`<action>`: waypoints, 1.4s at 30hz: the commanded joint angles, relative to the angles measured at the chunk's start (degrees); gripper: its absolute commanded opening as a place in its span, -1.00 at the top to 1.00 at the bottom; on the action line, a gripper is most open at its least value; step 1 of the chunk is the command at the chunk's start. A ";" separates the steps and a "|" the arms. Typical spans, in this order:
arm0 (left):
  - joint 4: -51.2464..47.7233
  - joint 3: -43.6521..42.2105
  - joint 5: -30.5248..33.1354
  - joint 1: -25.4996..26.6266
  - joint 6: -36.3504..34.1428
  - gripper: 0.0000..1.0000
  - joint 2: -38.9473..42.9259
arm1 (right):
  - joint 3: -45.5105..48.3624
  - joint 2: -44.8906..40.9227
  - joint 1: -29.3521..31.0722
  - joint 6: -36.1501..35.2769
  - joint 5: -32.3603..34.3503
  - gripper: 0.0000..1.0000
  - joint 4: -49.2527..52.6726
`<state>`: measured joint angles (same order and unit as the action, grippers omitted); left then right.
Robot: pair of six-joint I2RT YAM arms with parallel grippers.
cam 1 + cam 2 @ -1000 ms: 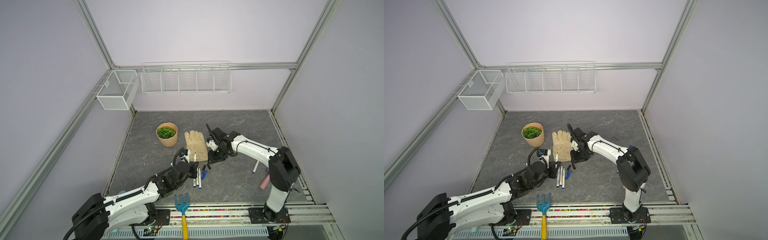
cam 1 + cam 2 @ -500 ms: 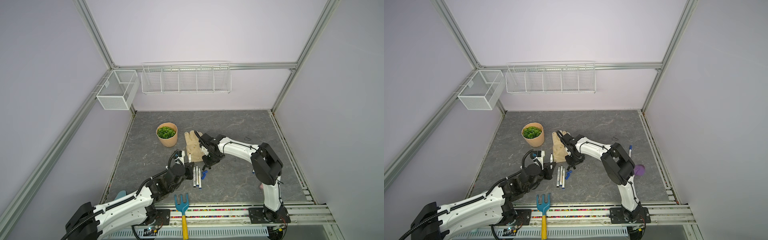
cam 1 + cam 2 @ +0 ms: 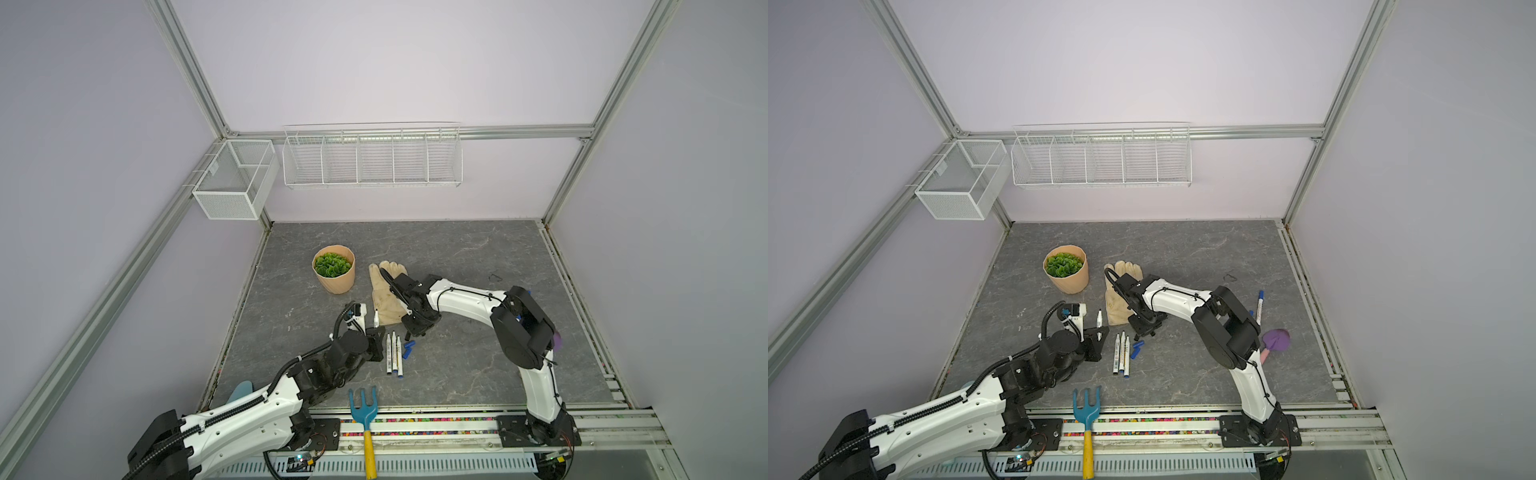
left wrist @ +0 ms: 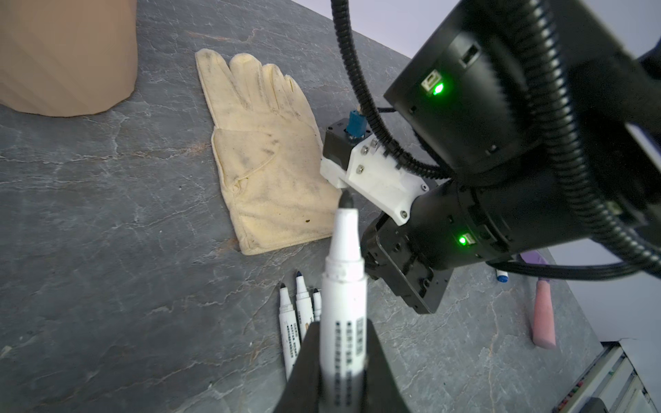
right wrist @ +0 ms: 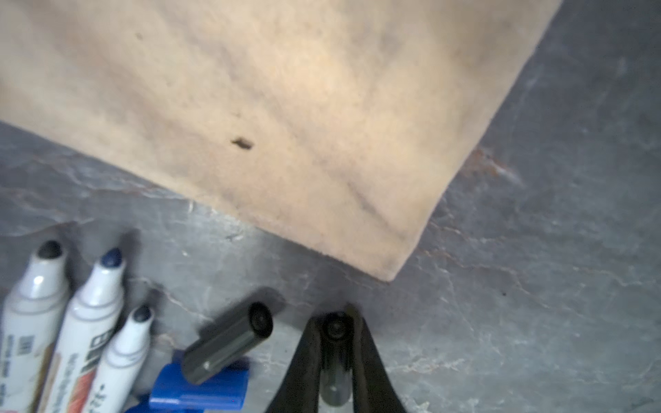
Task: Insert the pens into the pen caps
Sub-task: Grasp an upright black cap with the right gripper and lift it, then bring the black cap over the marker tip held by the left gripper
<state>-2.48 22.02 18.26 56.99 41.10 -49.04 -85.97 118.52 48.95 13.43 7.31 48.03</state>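
3 pens (image 3: 393, 351) lying | l fingers (image 4: 304, 372) clamp 1 pen (image 4: 343, 321) | r fingers (image 5: 297, 373) clamp 1 blk cap (image 5: 334, 357)

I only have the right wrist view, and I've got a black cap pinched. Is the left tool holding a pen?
Observer: Yes. The left tool is shut on a pen, and its black tip is bare.
Operator: Where is it from my tool?
Observer: In a top view it sits to the left of the right tool, which holds the cap. The three pens lie between the two tools.
Operator: Any pens out of my sight?
Observer: A blue-ended pen lies far to the right, by the trowel.
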 commanded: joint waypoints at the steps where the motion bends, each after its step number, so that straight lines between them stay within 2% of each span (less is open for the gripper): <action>1: 0.45 1.88 -1.57 -0.21 -1.49 1.00 -2.71 | 3.02 -4.78 -1.19 0.57 -0.97 0.82 -3.50; 5: 5.58 2.79 -5.57 0.11 -3.38 1.00 -7.36 | 9.56 -17.65 -6.13 4.20 -7.85 0.87 -10.36; 10: 11.67 5.18 -7.70 3.39 -7.65 1.00 -13.69 | 22.09 -35.45 -13.54 10.60 -23.12 0.87 -25.00; 13: 12.83 7.47 -7.71 4.42 -8.75 1.00 -17.75 | 25.40 -39.57 -14.44 13.30 -25.48 0.87 -28.08; 16: 14.07 9.44 -7.90 5.18 -9.39 1.00 -21.04 | 26.87 -40.90 -14.53 13.07 -25.77 0.87 -29.09; 19: 14.89 11.16 -8.26 5.58 -9.91 1.00 -23.21 | 30.19 -43.27 -14.56 13.30 -26.47 0.87 -34.54; 24: 14.96 12.68 -7.65 5.67 -10.07 1.00 -24.11 | 33.72 -45.39 -14.52 14.17 -27.98 0.87 -40.32; 36: 14.09 14.99 -9.48 5.76 -11.39 1.00 -26.11 | 31.14 -40.87 -14.42 14.61 -33.77 0.87 -42.11; 42: 14.60 14.29 -9.16 5.76 -11.31 1.00 -25.41 | 30.61 -40.11 -13.94 14.18 -33.76 0.87 -41.38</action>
<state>11.31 35.20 9.08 62.43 30.74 -74.89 -54.11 77.87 34.57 27.29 -25.08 7.55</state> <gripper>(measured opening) 0.145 0.135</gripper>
